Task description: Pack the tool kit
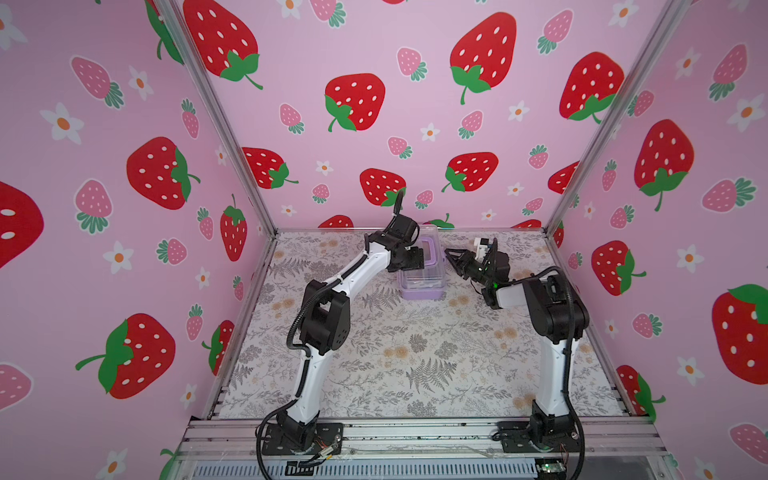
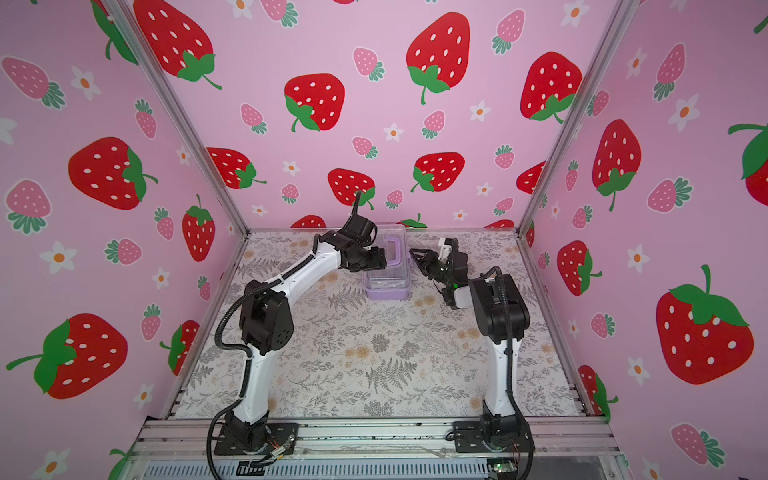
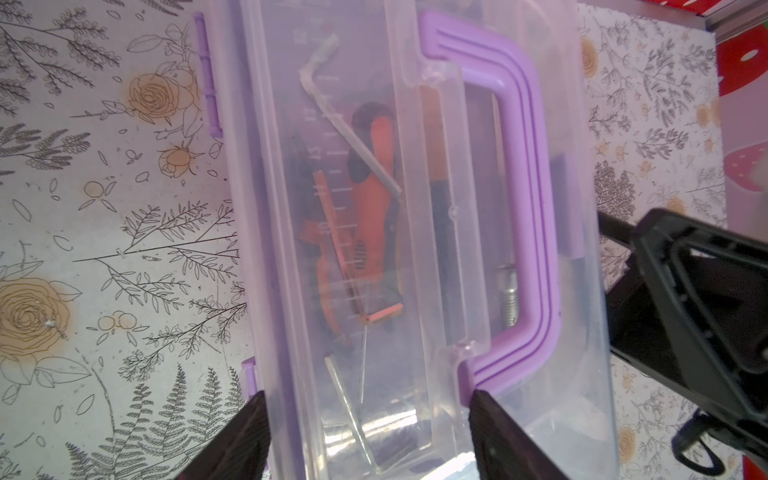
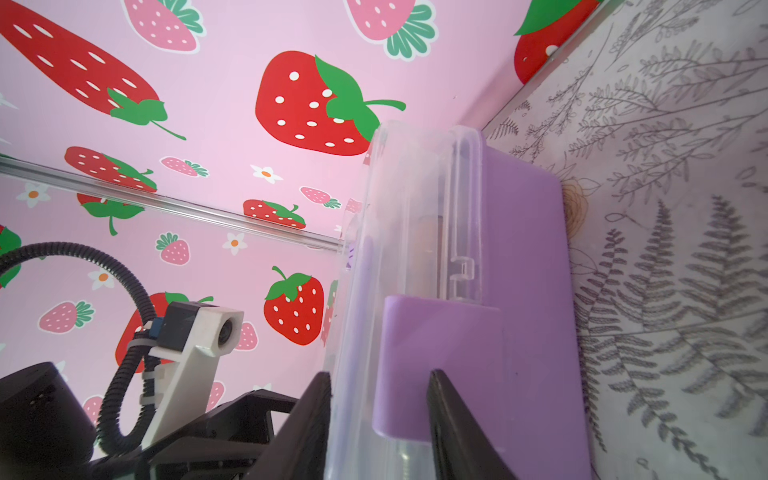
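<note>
The tool kit box, lilac with a clear lid, stands near the back of the table with the lid down. Through the lid I see orange-handled pliers and a silver hex key beside the purple handle. My left gripper reaches down onto the lid, one finger at the lid's long edge and one at the handle's foot, both touching. My right gripper comes in from the box's right end. Its jaws are open just short of the lid rim and the purple latch.
The floral table cover is bare in front of the box. The strawberry back wall and its metal rail run just behind the box. Side walls with slanted aluminium posts close in both sides. The left arm's wrist camera hangs near my right gripper.
</note>
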Controlling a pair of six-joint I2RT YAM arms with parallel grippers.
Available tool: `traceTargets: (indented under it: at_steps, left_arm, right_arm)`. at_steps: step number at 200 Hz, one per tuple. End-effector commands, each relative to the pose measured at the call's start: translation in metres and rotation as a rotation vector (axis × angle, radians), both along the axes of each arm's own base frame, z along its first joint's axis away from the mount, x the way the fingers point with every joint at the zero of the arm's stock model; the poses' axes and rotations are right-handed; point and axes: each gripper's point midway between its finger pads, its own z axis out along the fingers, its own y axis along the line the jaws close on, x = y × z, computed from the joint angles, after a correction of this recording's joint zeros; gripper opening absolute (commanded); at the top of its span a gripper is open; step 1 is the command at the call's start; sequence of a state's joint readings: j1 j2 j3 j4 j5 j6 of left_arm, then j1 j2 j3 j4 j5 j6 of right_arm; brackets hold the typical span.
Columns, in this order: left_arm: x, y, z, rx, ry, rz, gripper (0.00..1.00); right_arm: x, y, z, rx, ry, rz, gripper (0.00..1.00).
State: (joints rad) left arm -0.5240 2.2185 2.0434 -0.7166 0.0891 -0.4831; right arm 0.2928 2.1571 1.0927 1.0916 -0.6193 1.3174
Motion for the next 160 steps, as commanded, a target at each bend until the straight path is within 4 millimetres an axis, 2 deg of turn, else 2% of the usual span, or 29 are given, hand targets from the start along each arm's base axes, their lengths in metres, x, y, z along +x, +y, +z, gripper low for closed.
traceTargets:
  at_steps: [1, 78, 131, 140, 160]
  left_arm:
    - [-0.007, -0.018, -0.012, -0.022, 0.038, -0.040, 0.76]
    - [-0.010, -0.023, -0.015, -0.048, 0.062, -0.049, 0.75]
    - [-0.011, -0.023, -0.016, -0.052, 0.067, -0.049, 0.75]
    - [-0.012, -0.024, -0.017, -0.054, 0.069, -0.052, 0.75]
    - [-0.012, -0.025, -0.018, -0.057, 0.073, -0.053, 0.75]
  right_arm:
    - [-0.004, 0.003, -0.009, -0.022, 0.006, 0.028, 0.41]
    - [-0.001, 0.008, -0.029, -0.036, 0.039, 0.057, 0.41]
    - [0.001, 0.013, -0.033, -0.021, 0.043, 0.082, 0.51]
    - [0.001, 0.014, -0.034, -0.019, 0.046, 0.083, 0.57]
    - [0.000, 0.015, -0.035, -0.011, 0.050, 0.087, 0.57]
